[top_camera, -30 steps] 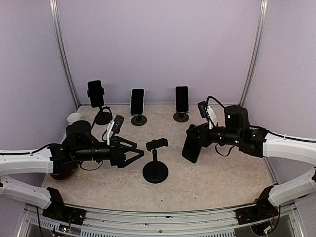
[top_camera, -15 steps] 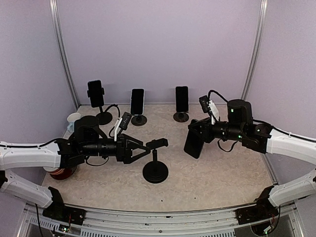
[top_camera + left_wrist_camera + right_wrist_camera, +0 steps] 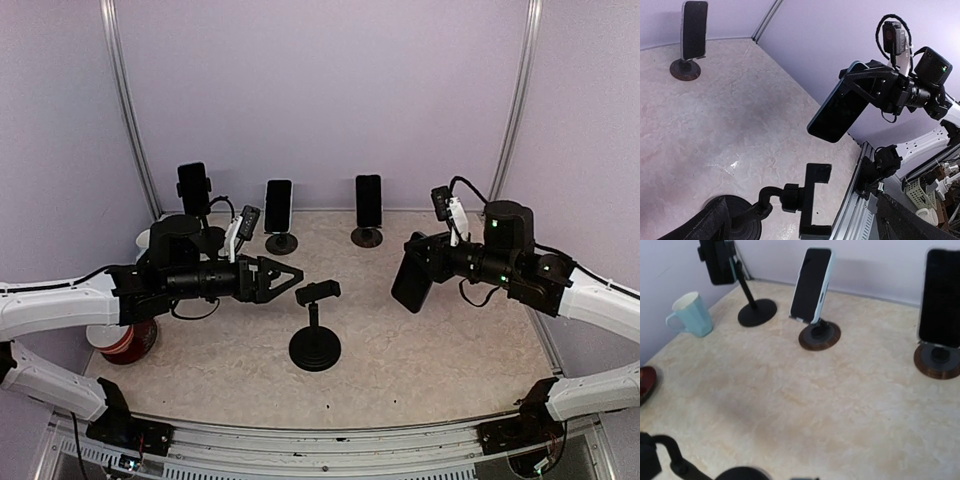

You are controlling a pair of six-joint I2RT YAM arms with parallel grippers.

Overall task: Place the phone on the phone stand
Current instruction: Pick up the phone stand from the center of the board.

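– Fingers of right gripper are clamping the phone midair, right of the phone stand?
– Yes, clear of it. Long axis is tilting: top end up-right, bottom end pointing down-left. Left gripper is hanging spread wide, gripping nothing.

Right wrist view: phone stand was cropped by the bottom edge, red vessel by the left. Left wrist view: left gripper fingers were blurred.

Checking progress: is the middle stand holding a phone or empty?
Empty. The clamp on the stand is bare; the right gripper holds the phone off to one side.
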